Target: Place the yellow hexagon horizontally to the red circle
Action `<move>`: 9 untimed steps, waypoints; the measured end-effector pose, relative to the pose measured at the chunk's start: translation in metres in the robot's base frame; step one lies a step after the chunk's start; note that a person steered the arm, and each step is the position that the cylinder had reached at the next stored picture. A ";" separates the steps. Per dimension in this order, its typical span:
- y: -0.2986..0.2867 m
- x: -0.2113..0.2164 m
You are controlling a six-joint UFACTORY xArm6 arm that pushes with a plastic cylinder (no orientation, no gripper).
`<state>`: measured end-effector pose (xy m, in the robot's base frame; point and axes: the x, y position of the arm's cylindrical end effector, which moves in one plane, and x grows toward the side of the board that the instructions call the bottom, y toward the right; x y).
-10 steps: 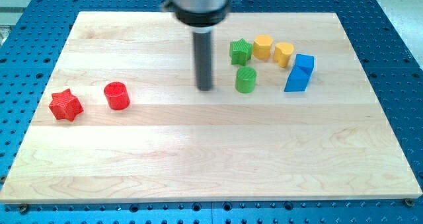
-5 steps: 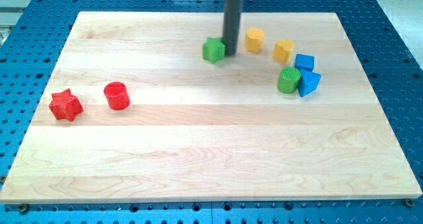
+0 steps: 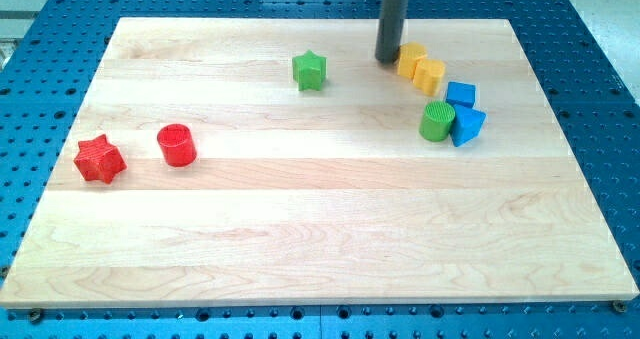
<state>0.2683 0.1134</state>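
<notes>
The red circle (image 3: 177,144) sits at the view's left on the wooden board (image 3: 300,229). Two yellow blocks lie at the upper right, touching each other: the yellow hexagon (image 3: 410,59) and a second yellow block (image 3: 431,75) just to its lower right. My tip (image 3: 388,59) stands right against the left side of the yellow hexagon, far to the right of the red circle.
A red star (image 3: 99,159) lies left of the red circle. A green star (image 3: 310,70) sits at upper centre. A green cylinder (image 3: 436,121) touches two blue blocks (image 3: 465,111) at the right, below the yellow pair.
My tip moved right, from beside the green star to the yellow hexagon's left side. The hexagon slid right against the other yellow block. The green star shifted slightly left.
</notes>
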 end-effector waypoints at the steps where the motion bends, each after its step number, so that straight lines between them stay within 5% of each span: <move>1: 0.008 0.028; 4: 0.097 -0.010; 6: 0.133 0.018; 8: 0.025 0.028; 9: 0.005 0.080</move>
<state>0.3480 0.1186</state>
